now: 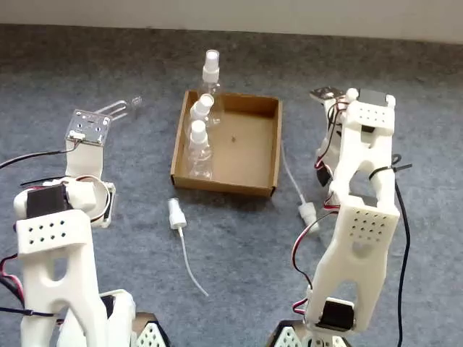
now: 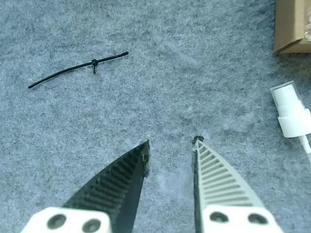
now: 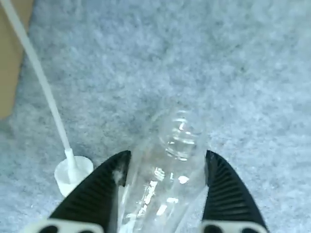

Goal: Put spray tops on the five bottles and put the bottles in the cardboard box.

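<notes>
risk 1: the cardboard box (image 1: 249, 189) already holds capped bottles (image 1: 197, 144) along one side wall. a further bottle lowered close to them may knock them over.

risk 2: the uncapped bottle (image 3: 163, 189) is clear, smooth and probably light. with the grip across its body, too much pressure may squeeze it out of the jaws. too little pressure may let it tilt while a top is pressed on.

risk 3: the spray top (image 3: 73, 171) lying just beside that bottle has a long, thin dip tube (image 3: 41, 82). the tube may bend or miss the narrow mouth during insertion.

risk 4: a second spray top (image 2: 290, 112) lies on the carpet (image 1: 239, 260) near a box corner and may roll if nudged.

pose, right arm: the right gripper (image 3: 167, 156) is low over the carpet, outside the box. its jaws are closing on both sides of the uncapped bottle, with the bottle mouth pointing away from the wrist.

pose, left arm: the left gripper (image 2: 171, 142) hangs over bare carpet, jaws parted with nothing between them. the second spray top lies near it, and a black cable tie (image 2: 77, 68) lies farther off.
</notes>
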### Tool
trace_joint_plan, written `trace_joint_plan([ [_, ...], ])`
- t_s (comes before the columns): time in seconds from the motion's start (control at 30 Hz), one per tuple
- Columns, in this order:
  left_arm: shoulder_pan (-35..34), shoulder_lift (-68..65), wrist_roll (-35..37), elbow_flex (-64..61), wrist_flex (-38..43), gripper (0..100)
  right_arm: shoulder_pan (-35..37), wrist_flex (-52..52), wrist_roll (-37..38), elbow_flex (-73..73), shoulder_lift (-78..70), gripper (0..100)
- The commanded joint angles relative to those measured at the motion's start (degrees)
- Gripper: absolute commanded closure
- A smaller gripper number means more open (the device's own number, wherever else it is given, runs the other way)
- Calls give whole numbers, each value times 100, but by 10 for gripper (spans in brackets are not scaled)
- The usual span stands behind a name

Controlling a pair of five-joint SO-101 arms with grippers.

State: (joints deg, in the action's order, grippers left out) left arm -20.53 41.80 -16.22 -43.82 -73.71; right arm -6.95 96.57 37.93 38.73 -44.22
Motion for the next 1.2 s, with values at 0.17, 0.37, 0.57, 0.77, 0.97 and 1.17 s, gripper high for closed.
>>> trace_joint_plan([
  [0.17, 673, 84, 1064, -136, 378, 796, -75, 462, -492, 1411, 127, 960],
  [0.37, 1842, 84, 1635, -919, 1591, 829, 66, 462, -598, 2202, 127, 966],
  [0.57, 1921, 75, 1802, -1297, 2066, 829, 215, 470, -598, 2202, 295, 966],
  [0.77, 1965, 75, 1996, -1473, 2295, 827, 435, 479, -932, 813, 1516, 966],
  [0.97, 2387, -541, 2312, -1437, 2523, 825, 734, 462, -1143, -1086, 3134, 966],
  [1.17, 2404, -1947, 2365, -831, 2435, 824, 743, 303, -1160, -2079, 4435, 966],
])
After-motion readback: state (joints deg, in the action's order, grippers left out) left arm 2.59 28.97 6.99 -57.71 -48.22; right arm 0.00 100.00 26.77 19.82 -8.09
